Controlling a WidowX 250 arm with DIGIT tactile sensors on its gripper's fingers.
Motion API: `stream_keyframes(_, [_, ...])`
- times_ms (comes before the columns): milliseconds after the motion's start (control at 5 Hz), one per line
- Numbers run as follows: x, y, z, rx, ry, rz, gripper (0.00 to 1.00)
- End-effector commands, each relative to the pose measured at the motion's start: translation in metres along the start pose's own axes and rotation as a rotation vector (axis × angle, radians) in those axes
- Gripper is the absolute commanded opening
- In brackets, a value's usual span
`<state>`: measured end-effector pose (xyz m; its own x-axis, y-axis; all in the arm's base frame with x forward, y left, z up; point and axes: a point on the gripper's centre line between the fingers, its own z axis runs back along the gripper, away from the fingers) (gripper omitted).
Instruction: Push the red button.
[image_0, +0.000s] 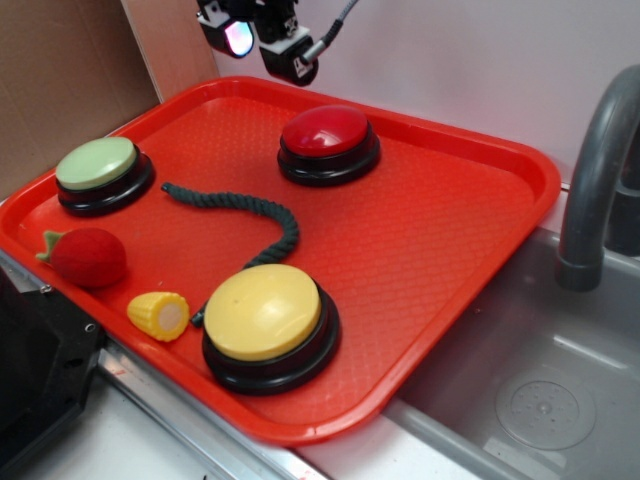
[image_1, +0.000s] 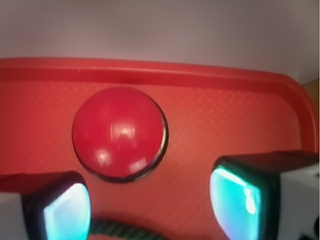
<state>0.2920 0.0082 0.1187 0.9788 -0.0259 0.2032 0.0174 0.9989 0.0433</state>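
Note:
The red button (image_0: 326, 131) is a glossy red dome on a black round base, standing at the back middle of the red tray (image_0: 440, 230). In the wrist view the red button (image_1: 119, 132) lies ahead of the fingers, left of centre. My gripper (image_0: 262, 40) hangs above the tray, just in front of the button, not touching it. The gripper (image_1: 150, 205) is open, with nothing between its glowing cyan pads (image_1: 235, 200).
On the tray also sit a green-domed button (image_0: 100, 172) at the left, a larger yellow-domed button (image_0: 266, 322) at the front, a red fuzzy strawberry (image_0: 86, 256), a toy corn piece (image_0: 160, 315) and a dark green rope (image_0: 250, 215). A sink (image_0: 540, 390) with grey faucet (image_0: 596, 170) lies right.

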Motion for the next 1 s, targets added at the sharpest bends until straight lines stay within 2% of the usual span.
stream_keyframes(0, [0.01, 0.005, 0.034, 0.012, -0.098, 0.003, 1.0])
stream_keyframes(800, [0.0, -0.002, 0.057, 0.055, -0.075, 0.012, 1.0])
